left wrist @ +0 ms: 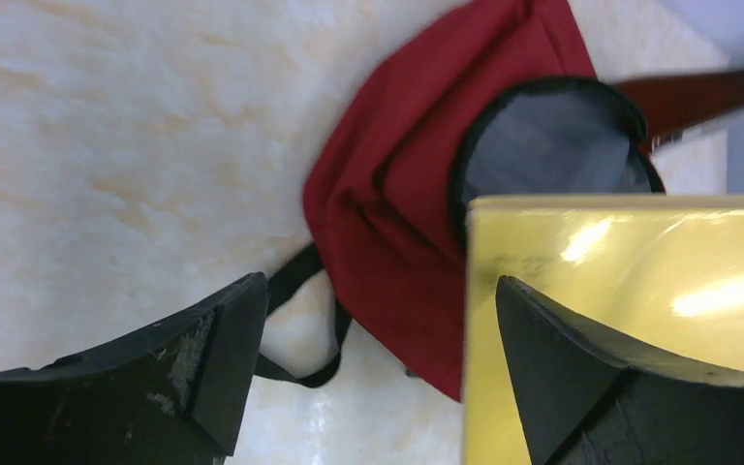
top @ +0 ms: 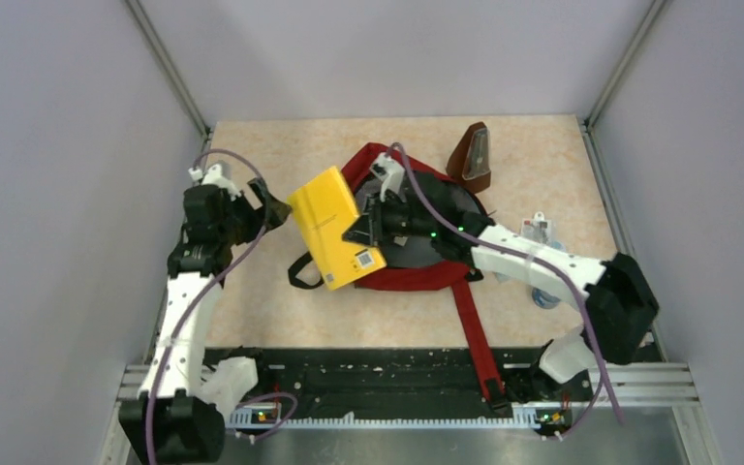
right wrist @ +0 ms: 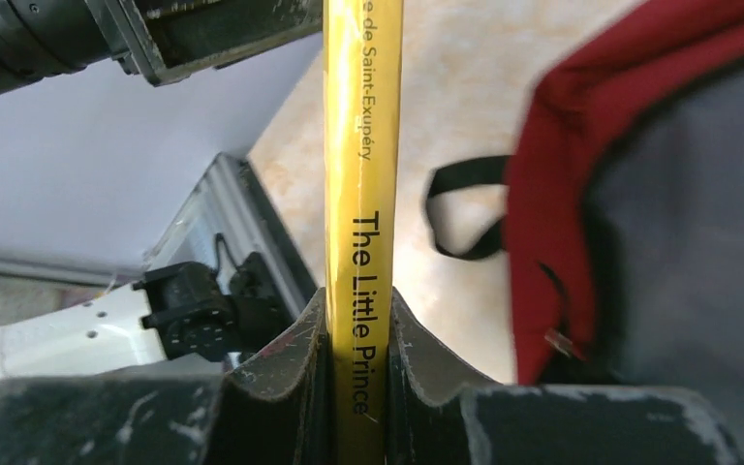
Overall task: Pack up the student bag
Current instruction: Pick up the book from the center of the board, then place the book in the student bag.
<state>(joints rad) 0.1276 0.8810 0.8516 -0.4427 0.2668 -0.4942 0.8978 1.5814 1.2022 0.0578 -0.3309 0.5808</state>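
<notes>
At the middle of the table point(top: 281, 310), your right gripper point(top: 366, 231) clamps the yellow book point(top: 334, 237) by its spine over the open red backpack point(top: 412, 279); your left gripper point(top: 273, 208) stands wide open beside the book.

The beige table point(top: 252, 310) bears the student bag point(top: 417, 279) (mouth open); a brown object point(top: 472, 160) sits near its far side.

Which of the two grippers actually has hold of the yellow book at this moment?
The right gripper: its jaws are clamped on the spine of the yellow book. The left gripper has its jaws wide open, gripping nothing.
</notes>
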